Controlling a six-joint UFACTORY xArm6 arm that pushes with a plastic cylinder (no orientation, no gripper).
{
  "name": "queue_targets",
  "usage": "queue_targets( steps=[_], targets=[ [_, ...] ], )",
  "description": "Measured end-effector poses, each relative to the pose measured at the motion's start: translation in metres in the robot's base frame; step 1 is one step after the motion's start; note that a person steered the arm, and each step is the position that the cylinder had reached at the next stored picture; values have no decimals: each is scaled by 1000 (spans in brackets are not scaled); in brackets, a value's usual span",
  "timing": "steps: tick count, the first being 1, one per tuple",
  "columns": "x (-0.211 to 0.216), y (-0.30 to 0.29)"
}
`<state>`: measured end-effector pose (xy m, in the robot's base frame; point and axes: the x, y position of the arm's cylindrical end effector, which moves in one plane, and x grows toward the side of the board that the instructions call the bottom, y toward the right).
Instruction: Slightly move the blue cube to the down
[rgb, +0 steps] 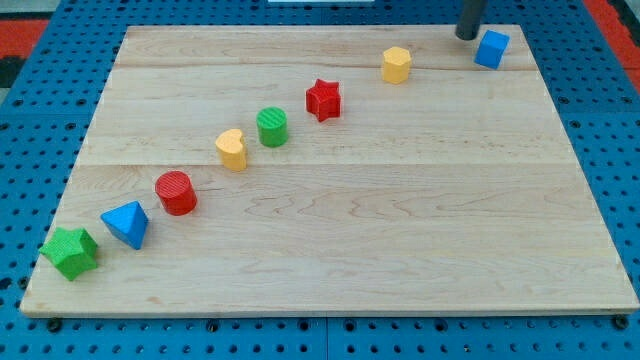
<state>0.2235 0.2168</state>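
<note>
Worktop (400, 250) is pale wood planks, visible grain, lying on a blue perforated pegboard (620, 150).

No claw on this rig, so no open/closed state to give; just a dark straight rod. My tip (466, 36) sits at the view's top right, on the wood, just to the left of the blue cube (491, 48) and a touch above it. Can't tell if it's touching the cube; gap is tiny if any.

Blue cube: matte plastic, sharp edges, turned slightly off-square to the board, close to the worktop's top edge near the right corner.

The rest of the blocks run in a diagonal line from the bottom left up toward the top right, all matte plastic, several with ridged top faces:
- green star (70, 251), bottom left corner, near the board edge
- blue triangular block (127, 223), just right of it, close but apart
- red cylinder (176, 192), ribbed top
- yellow heart-like block (231, 150)
- green cylinder (272, 127), just up-right of the yellow one
- red star (323, 100)
- yellow hexagonal block (396, 64), well left of the blue cube

No containers anywhere; everything sits flat on the wood. All blocks upright, none stacked or touching.
</note>
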Motion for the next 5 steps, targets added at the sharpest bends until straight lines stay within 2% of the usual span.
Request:
queue_targets(
  steps=[2,3,4,5],
  targets=[
    [51,10],
    [40,-5],
    [10,-4],
    [9,32]
  ],
)
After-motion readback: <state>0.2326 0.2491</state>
